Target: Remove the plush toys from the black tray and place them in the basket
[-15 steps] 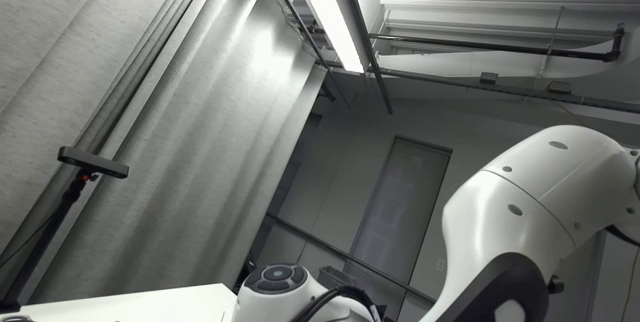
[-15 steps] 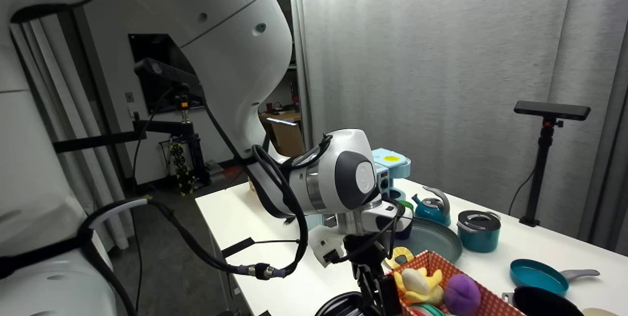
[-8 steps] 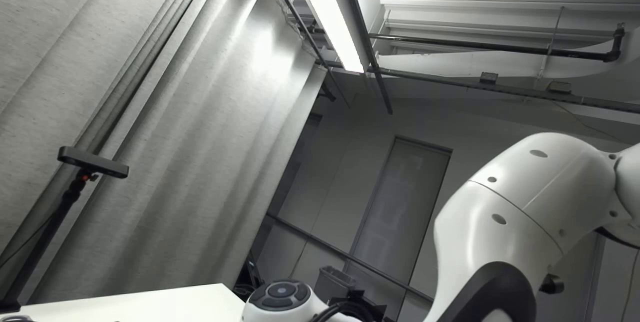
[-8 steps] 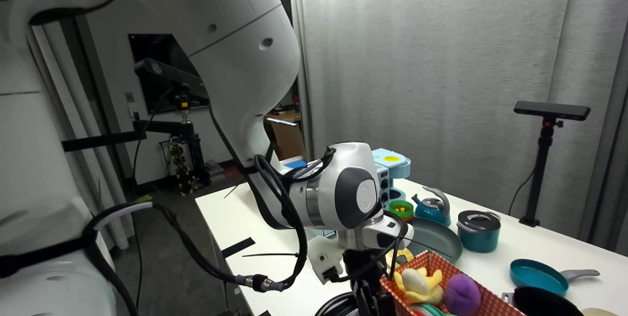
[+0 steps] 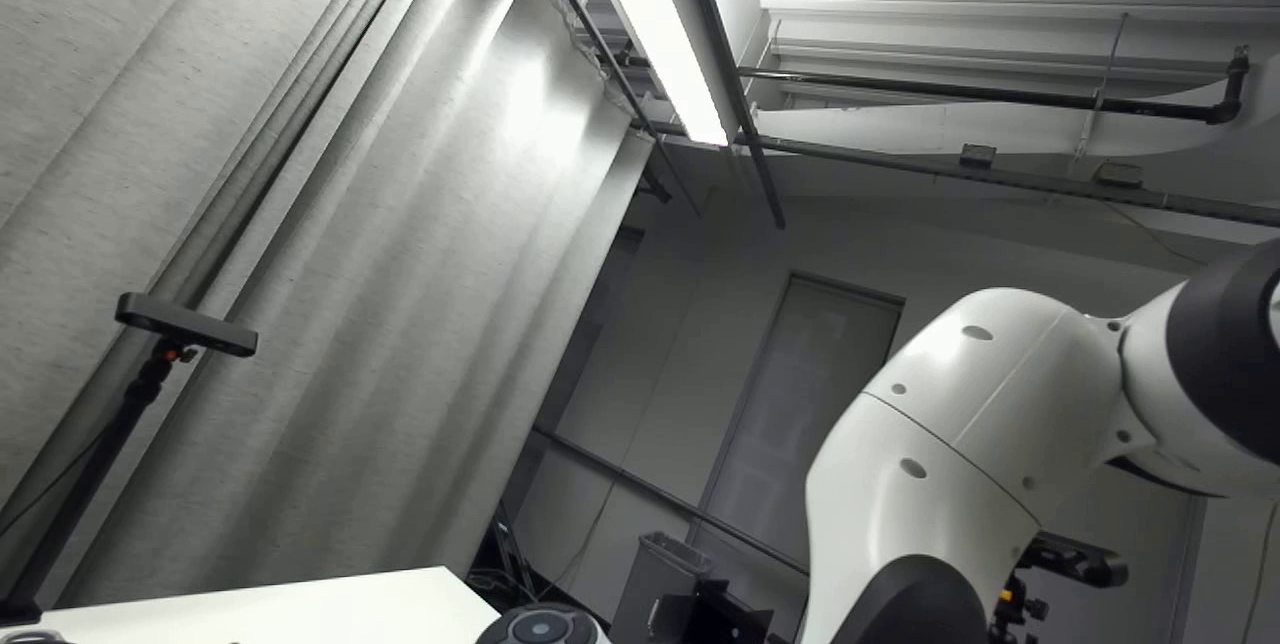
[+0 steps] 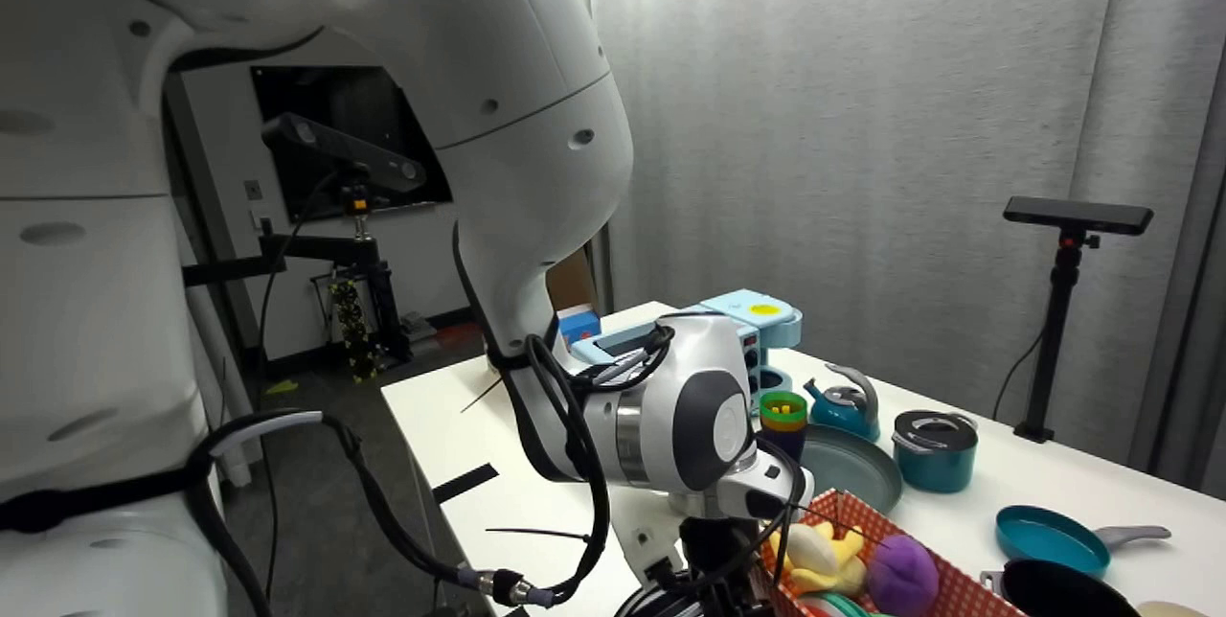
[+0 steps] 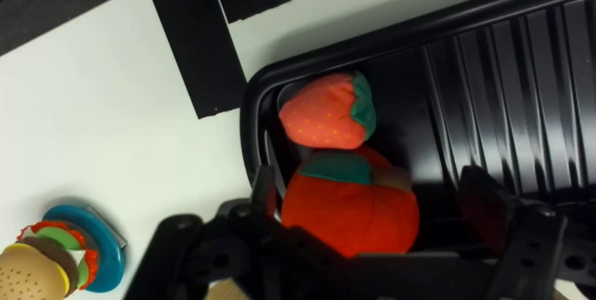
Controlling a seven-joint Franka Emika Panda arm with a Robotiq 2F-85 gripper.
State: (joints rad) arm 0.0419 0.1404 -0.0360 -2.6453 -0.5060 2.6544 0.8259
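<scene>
Red plush toy (image 7: 351, 216) lies in the tray (image 7: 419, 31), seemingly beneath the spread gripper (image 7: 371, 188).

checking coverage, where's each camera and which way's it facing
Wrist view: wrist-mounted, facing down at the plush strawberry in the black tray; open gripper shows.
In an exterior view: near the table, facing up at curtains; arm shows.
In an exterior view: beside the arm, facing the basket and curtains; arm, partial gripper show.
Both exterior views share table, curtains, arm.
</scene>
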